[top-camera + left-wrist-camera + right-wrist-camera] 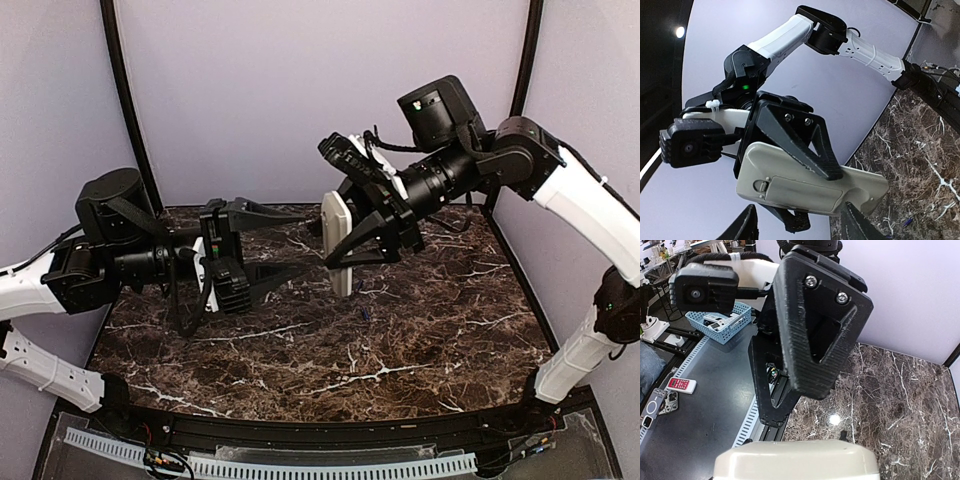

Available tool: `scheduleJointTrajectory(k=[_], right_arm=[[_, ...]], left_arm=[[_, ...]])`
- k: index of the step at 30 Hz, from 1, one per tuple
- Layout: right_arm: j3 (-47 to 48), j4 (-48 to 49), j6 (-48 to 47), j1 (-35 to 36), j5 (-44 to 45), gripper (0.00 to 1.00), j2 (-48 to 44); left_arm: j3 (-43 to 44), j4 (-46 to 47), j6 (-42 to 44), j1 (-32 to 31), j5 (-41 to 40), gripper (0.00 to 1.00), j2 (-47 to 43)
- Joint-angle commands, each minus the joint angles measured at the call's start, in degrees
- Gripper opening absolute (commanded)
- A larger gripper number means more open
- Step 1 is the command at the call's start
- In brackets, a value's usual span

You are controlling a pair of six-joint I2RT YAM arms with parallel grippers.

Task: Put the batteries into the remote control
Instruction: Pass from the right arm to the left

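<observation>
From above, the right gripper (350,242) pinched the remote (335,225) upright in mid-air at centre, the left gripper (300,240) spread just to its left. Left wrist: the grey back and closed cover (795,190) faced it, presumably for opening. Right wrist: only one end of the remote showed.

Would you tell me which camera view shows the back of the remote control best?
The left wrist view: the remote control lies large across the frame, its grey-beige back and battery cover plain. The top external view shows it small and upright; the right wrist view catches only one rounded end.
</observation>
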Motion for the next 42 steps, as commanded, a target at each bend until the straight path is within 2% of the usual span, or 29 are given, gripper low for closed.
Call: scheduleJointTrajectory(k=[1,7,13,18,20,22,23,24,26,30,34,40,42], right_arm=[[3.1,-3.4,0.8,-0.4,1.7,0.04,1.8],[8.1,-6.9,1.0,-0.4,4.4,0.03,3.3],[20.1,-22.3,-1.6,-0.3,12.8,0.01,8.9],[20.8,-23.6,-5.5,-0.3,12.9,0.0,9.1],[20.3,-22.2,-6.5,-0.5,12.4,0.0,8.8],[19.8,-20.9,-7.0,-0.6,12.4,0.0,8.7],[19.6,-20.3,-7.0,-0.6,12.5,0.0,8.7],[19.2,-19.8,-6.8,-0.6,12.7,0.0,8.6],[17.8,-18.0,-6.4,-0.6,13.7,0.0,8.1],[14.4,-14.0,-5.6,-0.6,14.0,0.0,6.4],[13.7,-12.1,-5.2,-0.6,13.5,0.0,5.7],[13.5,-10.8,-5.1,-0.6,13.3,0.0,5.6],[13.4,-10.4,-5.1,-0.6,12.9,0.0,5.5]], left_arm=[[-0.5,0.8,11.9,-0.8,-1.9,0.57,-0.3],[1.1,0.2,20.2,-2.1,-7.7,0.63,2.8],[2.5,-2.7,17.7,-2.7,-10.3,0.63,3.7],[1.7,1.8,17.5,-2.7,-12.3,0.63,4.0],[1.9,4.9,12.7,-2.5,-13.0,0.63,4.0],[3.5,8.3,0.3,-1.3,-14.2,0.63,4.2],[4.3,8.4,-9.2,0.2,-14.1,0.64,4.4],[5.6,8.0,-14.1,0.8,-13.6,0.64,4.6],[6.2,8.4,-30.8,2.3,-10.4,0.66,4.8],[5.7,9.3,-46.9,3.7,-5.7,0.73,5.0],[5.0,11.5,-56.5,5.0,-1.7,0.75,5.5],[3.8,10.8,-60.9,5.5,4.6,0.75,5.9],[3.5,10.9,-61.6,5.6,4.4,0.7,6.1]])
